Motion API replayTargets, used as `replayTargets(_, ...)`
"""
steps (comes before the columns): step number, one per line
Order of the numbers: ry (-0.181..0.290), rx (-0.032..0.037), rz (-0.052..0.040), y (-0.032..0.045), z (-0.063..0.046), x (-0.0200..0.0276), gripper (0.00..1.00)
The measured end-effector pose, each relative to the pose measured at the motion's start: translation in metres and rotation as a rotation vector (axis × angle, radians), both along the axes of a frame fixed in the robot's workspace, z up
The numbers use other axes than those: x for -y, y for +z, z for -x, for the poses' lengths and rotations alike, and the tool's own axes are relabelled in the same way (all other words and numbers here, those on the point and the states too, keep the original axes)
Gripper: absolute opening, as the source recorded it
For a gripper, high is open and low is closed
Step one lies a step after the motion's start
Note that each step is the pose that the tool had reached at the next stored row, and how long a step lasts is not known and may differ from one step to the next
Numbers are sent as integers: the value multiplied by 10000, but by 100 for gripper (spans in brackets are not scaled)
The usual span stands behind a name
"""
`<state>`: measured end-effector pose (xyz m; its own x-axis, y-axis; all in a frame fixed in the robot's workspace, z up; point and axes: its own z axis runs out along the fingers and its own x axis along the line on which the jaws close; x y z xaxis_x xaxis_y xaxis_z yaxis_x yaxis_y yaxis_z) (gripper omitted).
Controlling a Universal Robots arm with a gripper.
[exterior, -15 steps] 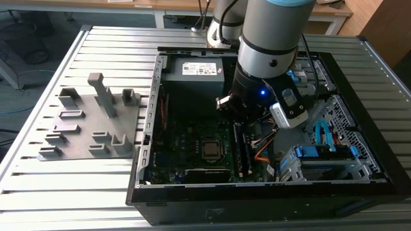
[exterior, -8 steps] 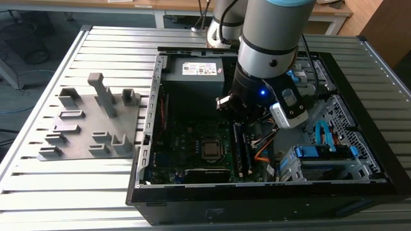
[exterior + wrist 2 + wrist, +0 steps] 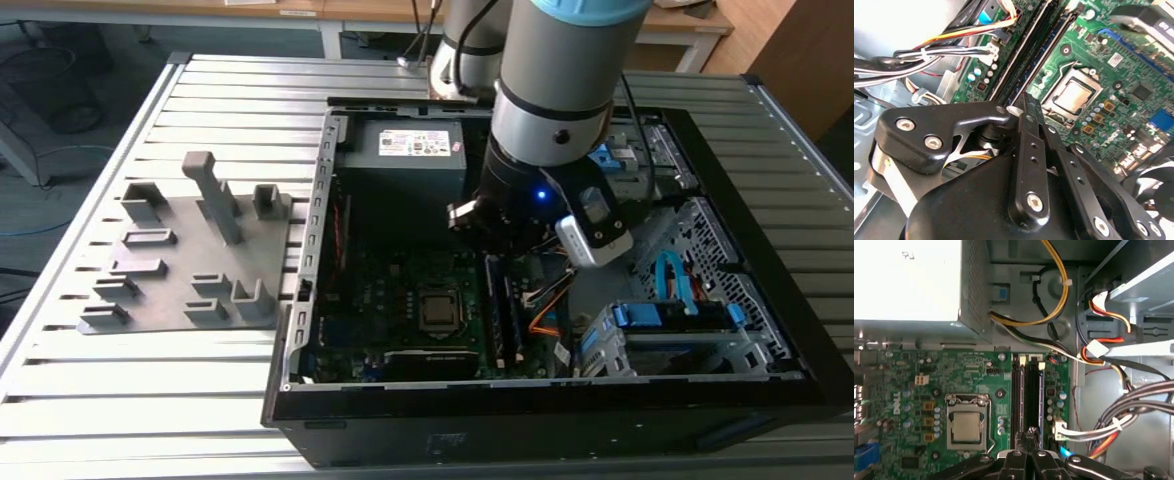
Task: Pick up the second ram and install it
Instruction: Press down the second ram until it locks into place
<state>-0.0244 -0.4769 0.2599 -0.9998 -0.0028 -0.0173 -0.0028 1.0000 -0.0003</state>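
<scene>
second ram slotted, end effector above

the arm reaches into the open computer case, above the motherboard, well away from the grey fixture blocks.

Hemmed by cable bundles on one flank; open above CPU socket and memory slots.

One open computer case lies on one slatted desk. Below the one pincer sit two long memory slots; beside it, one processor socket. One grey fixture tray stands well apart.
</scene>
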Motion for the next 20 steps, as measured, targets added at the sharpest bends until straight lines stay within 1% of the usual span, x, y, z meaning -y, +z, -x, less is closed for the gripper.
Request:
replayTargets(3, 0, 0, 0, -55, -1, -52, 10)
replayTargets(4, 1, 0, 0, -73, -1, -80, 10)
replayTargets(9, 0, 0, -11, -163, -1, -263, 10)
replayTargets(10, 1, 0, -19, -183, -1, -296, 10)
replayTargets(11, 1, 0, -32, -201, -1, -318, 10)
replayTargets(14, 8, 1, -46, -255, -2, -346, 10)
replayTargets(20, 23, 0, -47, -362, -1, -349, 10)
